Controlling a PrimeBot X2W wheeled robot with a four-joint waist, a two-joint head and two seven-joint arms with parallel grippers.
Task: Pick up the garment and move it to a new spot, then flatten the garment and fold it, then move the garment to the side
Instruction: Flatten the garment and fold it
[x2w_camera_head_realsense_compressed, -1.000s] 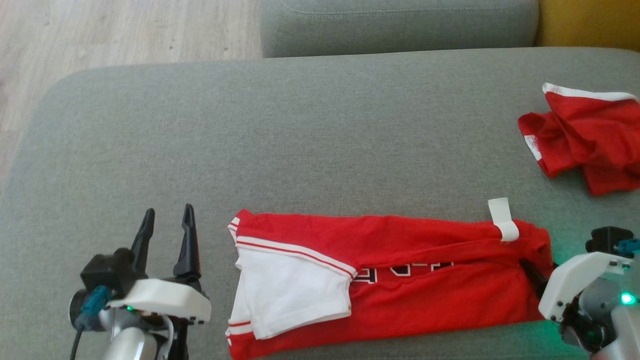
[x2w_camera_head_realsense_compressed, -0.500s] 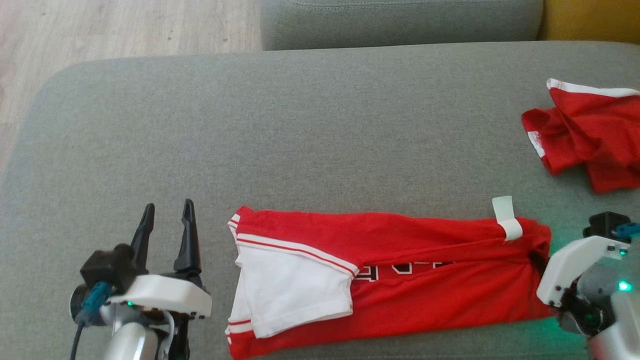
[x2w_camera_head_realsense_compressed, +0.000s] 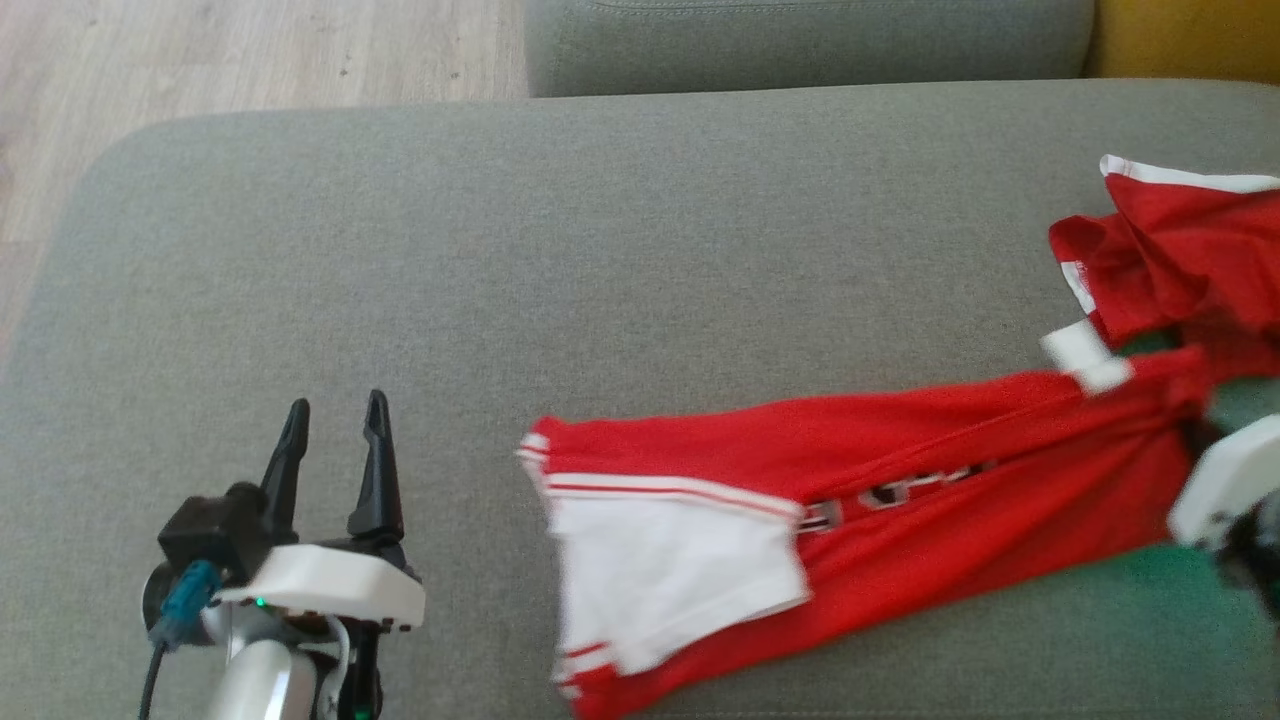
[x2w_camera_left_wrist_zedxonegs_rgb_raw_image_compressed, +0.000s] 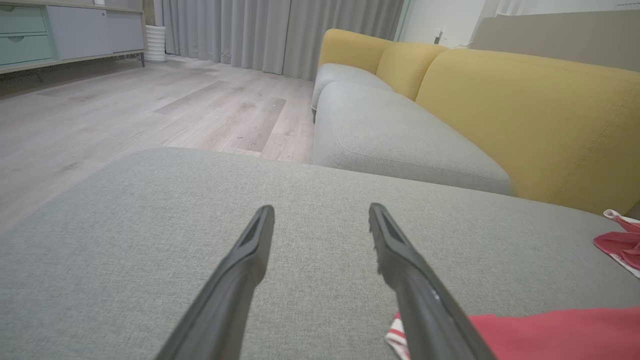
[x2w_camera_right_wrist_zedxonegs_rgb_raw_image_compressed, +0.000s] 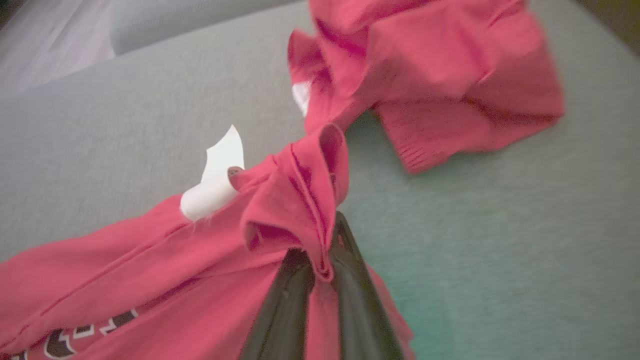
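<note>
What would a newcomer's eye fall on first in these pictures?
The long folded red and white shirt across the grey cushion, its right end pinched by the right gripper. Next, a crumpled red garment at the far right, and the left gripper open at the lower left.

In front of me is a big grey cushion (x2w_camera_head_realsense_compressed: 640, 250). It is soft and flat. A long folded red shirt (x2w_camera_head_realsense_compressed: 930, 470) lies on it, near my side. It has a white sleeve (x2w_camera_head_realsense_compressed: 670, 560) on top and a white tag (x2w_camera_head_realsense_compressed: 1085, 360) at its right end. A crumpled red cloth (x2w_camera_head_realsense_compressed: 1190, 250) lies just beside that end, far to my right.
</note>
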